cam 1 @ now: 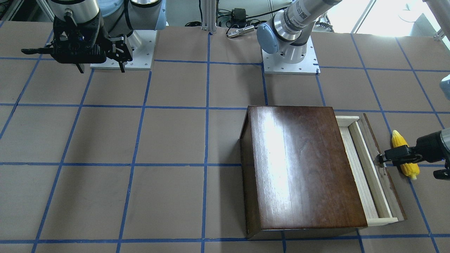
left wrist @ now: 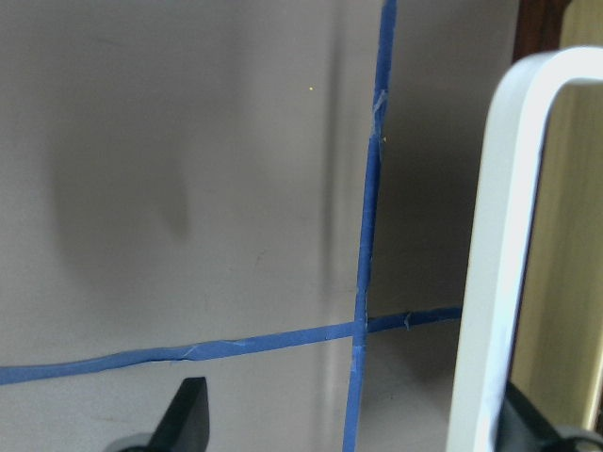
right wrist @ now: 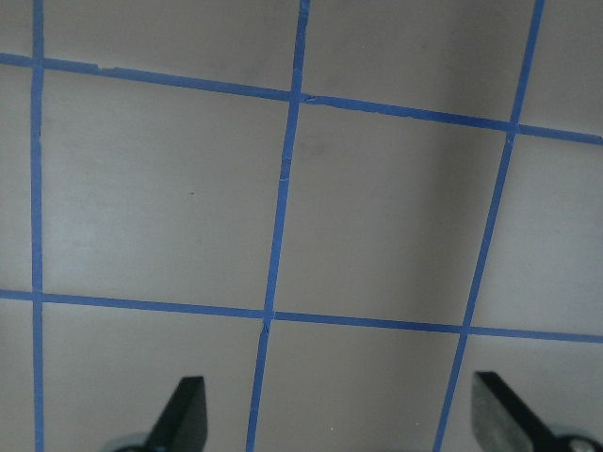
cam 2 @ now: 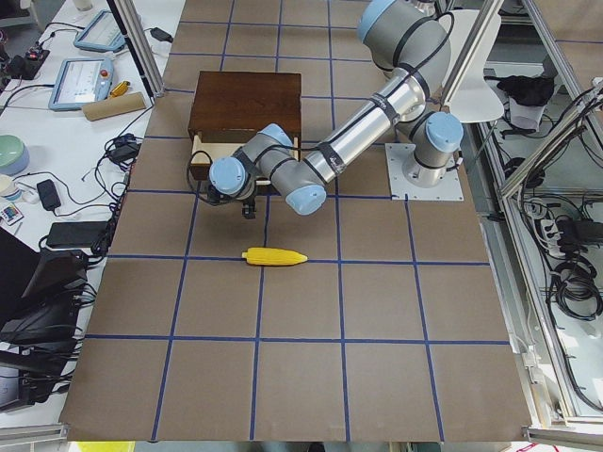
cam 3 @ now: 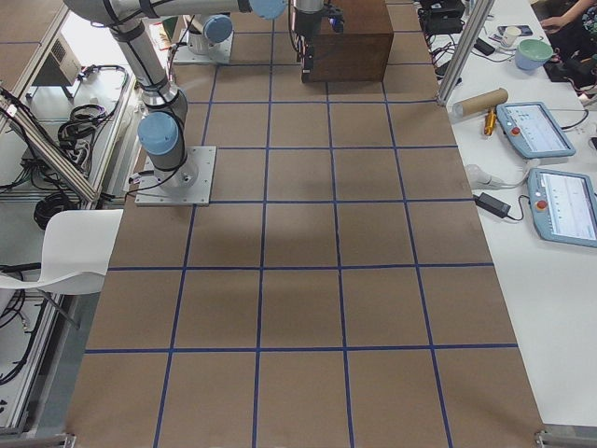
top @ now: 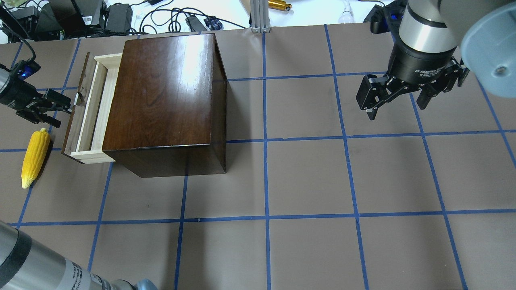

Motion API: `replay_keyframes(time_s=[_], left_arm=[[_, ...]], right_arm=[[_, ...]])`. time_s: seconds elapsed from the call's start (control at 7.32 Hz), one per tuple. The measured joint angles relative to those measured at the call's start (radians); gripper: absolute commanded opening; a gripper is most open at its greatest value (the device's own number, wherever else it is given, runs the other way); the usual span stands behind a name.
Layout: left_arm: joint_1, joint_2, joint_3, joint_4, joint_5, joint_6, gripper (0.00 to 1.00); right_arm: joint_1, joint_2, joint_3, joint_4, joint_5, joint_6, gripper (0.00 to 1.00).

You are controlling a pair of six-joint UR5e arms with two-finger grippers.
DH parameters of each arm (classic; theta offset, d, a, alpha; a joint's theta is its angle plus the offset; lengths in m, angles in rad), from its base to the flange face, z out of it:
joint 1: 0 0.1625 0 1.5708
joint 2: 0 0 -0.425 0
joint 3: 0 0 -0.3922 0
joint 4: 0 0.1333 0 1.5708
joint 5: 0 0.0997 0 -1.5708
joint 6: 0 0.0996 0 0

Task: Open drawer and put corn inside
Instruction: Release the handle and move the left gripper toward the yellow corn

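In the front-facing view the drawer (cam 1: 365, 172) stands part way out of the box (cam 1: 302, 168), right of centre. The left gripper (cam 1: 381, 159) sits at the drawer's dark front, with the corn (cam 1: 398, 140) on the table just behind it, at the right edge. The gap looks too narrow for the corn, so I would pull the drawer out further. The pull should be straight and slow, so the box does not skid. The right gripper (cam 1: 102, 68) hangs spread, upper left.

In the overhead view, the strip of drawer (top: 89, 108) that shows holds nothing. The corn (top: 35, 157) lies lower left, outside it.

In the left wrist view the fingers (left wrist: 188, 414) are wide apart and grip nothing.

In the right wrist view, spread fingers (right wrist: 184, 410) hang over the bare table.
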State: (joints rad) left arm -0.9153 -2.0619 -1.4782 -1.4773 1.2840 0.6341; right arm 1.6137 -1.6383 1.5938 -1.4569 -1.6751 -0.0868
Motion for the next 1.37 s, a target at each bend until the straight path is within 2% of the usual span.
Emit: replay_keyframes(time_s=[0.55, 1.09, 1.37], left_arm=[[0.0, 0.052, 0.004, -0.001, 0.026, -0.002, 1.0], [0.004, 0.168, 0.009, -0.001, 0.155, -0.005, 1.0], [0.049, 0.18, 0.008, 0.044, 0.212, 0.001, 1.0]], right_arm=[[0.0, 0.0, 0.0, 0.0, 0.0, -0.001, 1.0], [0.0, 0.0, 0.0, 0.0, 0.0, 0.0, 1.0], [0.0, 0.0, 0.0, 0.0, 0.0, 0.0, 1.0]])
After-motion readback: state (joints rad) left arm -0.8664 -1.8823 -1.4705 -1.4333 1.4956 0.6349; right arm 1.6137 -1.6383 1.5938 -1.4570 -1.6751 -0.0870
